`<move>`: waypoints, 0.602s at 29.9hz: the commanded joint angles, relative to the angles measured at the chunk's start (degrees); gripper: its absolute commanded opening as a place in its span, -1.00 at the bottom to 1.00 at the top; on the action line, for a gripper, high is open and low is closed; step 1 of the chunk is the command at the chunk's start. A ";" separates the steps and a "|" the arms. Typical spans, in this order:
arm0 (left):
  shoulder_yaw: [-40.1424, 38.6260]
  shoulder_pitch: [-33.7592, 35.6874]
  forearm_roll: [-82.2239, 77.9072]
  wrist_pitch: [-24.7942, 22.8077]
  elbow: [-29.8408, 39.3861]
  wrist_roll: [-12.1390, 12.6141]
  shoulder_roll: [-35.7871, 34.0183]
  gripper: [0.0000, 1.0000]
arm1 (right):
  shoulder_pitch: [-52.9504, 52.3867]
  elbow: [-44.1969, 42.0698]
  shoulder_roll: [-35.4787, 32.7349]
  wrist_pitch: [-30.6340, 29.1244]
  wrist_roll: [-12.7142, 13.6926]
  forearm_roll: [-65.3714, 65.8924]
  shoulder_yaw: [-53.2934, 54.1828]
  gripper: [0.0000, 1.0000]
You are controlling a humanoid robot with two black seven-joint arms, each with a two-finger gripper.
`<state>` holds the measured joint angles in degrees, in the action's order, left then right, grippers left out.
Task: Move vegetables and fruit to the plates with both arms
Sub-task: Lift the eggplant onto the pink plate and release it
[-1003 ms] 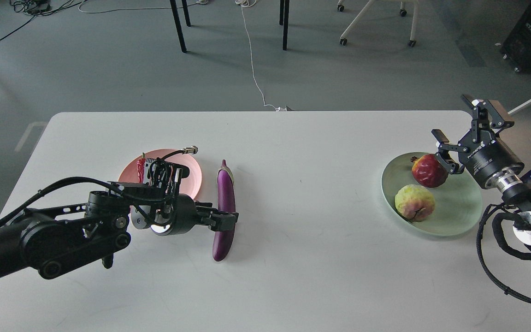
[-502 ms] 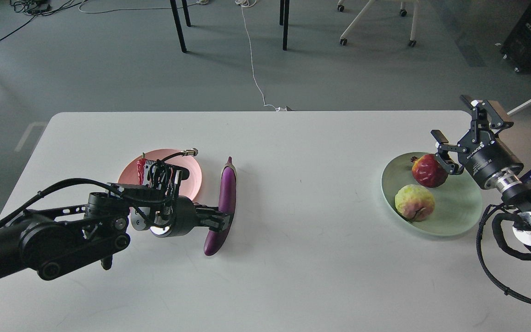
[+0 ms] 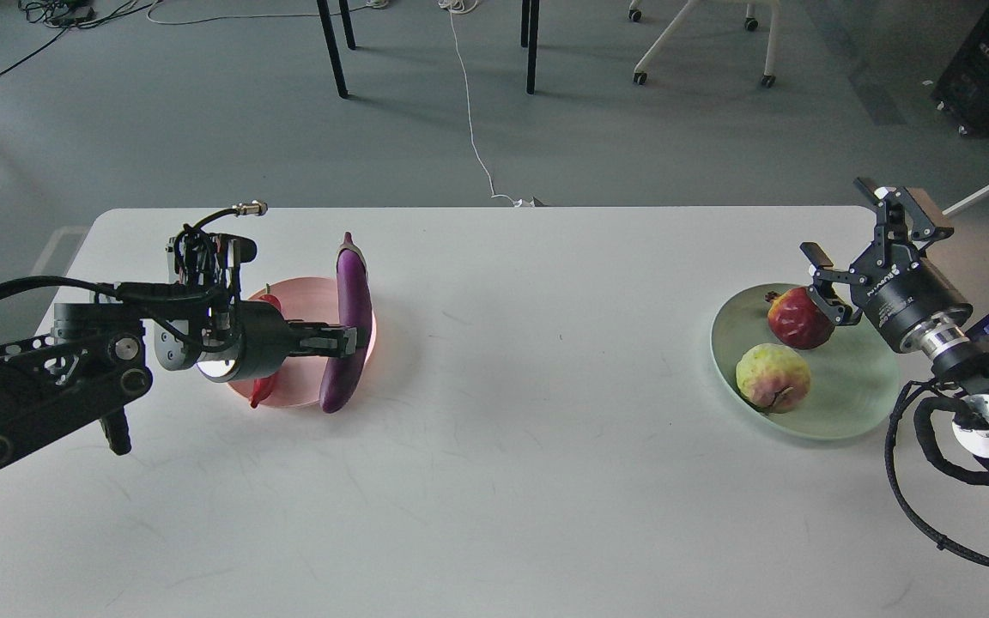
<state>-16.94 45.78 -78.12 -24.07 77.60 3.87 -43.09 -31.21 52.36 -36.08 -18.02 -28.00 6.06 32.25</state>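
Observation:
My left gripper (image 3: pixel 342 342) is shut on the purple eggplant (image 3: pixel 351 322) and holds it lifted over the right edge of the pink plate (image 3: pixel 306 296). The red chili pepper (image 3: pixel 264 388) lies on the pink plate, mostly hidden behind my left wrist. My right gripper (image 3: pixel 846 249) is open and empty, just right of the dark red fruit (image 3: pixel 797 318). That fruit and the yellow-green fruit (image 3: pixel 772 378) both rest on the mint green plate (image 3: pixel 855 386) at the right.
The white table (image 3: pixel 529 481) spans the view. Beyond its far edge are the floor, table legs, a white cable and a wheeled chair. A black case stands at the top right.
My left gripper has lifted the eggplant off the table and carried it left and away, over the pink plate. The right arm has stayed almost still.

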 commanded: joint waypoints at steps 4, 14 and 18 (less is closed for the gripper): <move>0.16 -1.39 0.16 0.87 -0.43 -1.14 -1.21 -0.48 | 0.01 -0.07 0.05 0.00 0.00 0.00 -0.08 0.95; 0.07 -1.39 -0.11 2.63 -1.22 -1.32 -1.38 0.50 | 0.01 -0.07 -0.22 0.00 0.00 0.00 0.18 0.95; -0.28 -0.87 -0.11 2.63 -1.22 -2.64 -3.05 1.00 | 0.01 -0.07 -0.31 0.00 0.00 0.00 0.18 0.95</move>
<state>-16.95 44.42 -78.21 -21.43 76.40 2.12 -44.93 -31.16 52.34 -36.29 -18.02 -28.00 6.06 32.43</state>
